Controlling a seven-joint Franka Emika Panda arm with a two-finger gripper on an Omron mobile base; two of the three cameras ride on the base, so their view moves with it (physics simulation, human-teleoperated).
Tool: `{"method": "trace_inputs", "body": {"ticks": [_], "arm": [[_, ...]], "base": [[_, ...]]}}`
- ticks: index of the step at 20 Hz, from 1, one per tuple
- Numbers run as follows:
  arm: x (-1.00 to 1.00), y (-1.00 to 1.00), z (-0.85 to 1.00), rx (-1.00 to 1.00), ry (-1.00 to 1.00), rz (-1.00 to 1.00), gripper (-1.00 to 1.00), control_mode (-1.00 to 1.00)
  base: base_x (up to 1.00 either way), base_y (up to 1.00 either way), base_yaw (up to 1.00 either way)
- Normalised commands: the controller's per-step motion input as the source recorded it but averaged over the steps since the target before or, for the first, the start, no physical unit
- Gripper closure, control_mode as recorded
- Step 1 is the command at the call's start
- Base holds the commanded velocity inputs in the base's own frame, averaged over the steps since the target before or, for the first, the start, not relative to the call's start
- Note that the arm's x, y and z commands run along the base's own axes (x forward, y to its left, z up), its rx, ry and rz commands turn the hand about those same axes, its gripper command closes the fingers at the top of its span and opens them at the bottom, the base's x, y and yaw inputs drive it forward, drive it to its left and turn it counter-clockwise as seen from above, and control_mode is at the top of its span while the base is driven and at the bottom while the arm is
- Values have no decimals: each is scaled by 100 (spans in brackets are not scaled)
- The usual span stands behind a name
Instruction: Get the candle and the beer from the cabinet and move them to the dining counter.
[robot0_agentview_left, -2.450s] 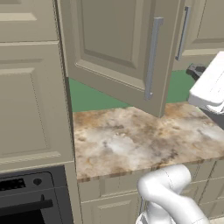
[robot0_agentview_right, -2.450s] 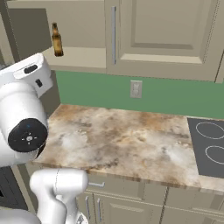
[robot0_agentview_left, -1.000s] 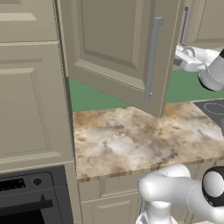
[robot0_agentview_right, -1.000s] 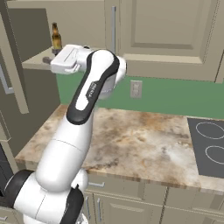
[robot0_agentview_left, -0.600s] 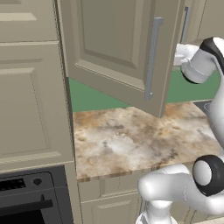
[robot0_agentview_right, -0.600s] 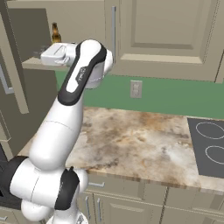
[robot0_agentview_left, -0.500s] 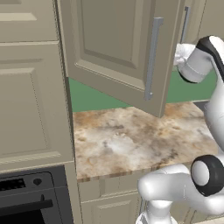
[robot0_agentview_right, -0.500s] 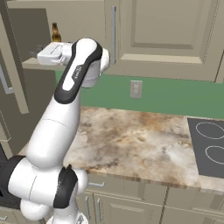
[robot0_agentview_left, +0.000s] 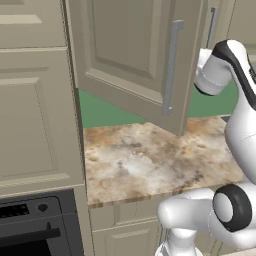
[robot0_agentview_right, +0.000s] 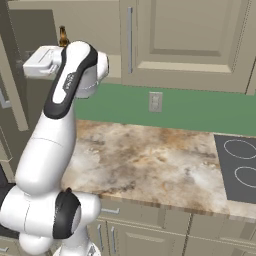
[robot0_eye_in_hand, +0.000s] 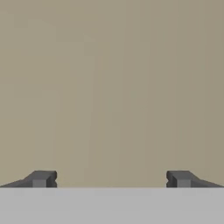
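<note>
Cabinet (robot0_agentview_left: 130, 55) — matt beige painted panels, smooth, with a satin grey metal bar handle (robot0_agentview_left: 171, 67). Worktop (robot0_agentview_right: 150, 160): polished beige-brown marbled stone, mottled. Wall strip (robot0_agentview_right: 200, 112) at 12 o'clock of the worktop — flat matt green. Cooktop (robot0_agentview_right: 239, 167): glossy black glass. Beer (robot0_agentview_right: 63, 36): glossy amber glass.

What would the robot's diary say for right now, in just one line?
stage: pushing cabinet door further open | tool: open, empty | beer: on shelf behind hand | candle: not seen
</note>
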Motion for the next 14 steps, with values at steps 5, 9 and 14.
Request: {"method": "trace_inputs", "body": {"ticks": [5,9,14], "arm": [[-50,58,0,-3,2,0,-100,-100],[-50,61,0,-5,7,0,-100,-100],[-40,63,0,-5,5,0,-100,-100]], "base": [[0,0,0],[0,0,0],[0,0,0]]}}
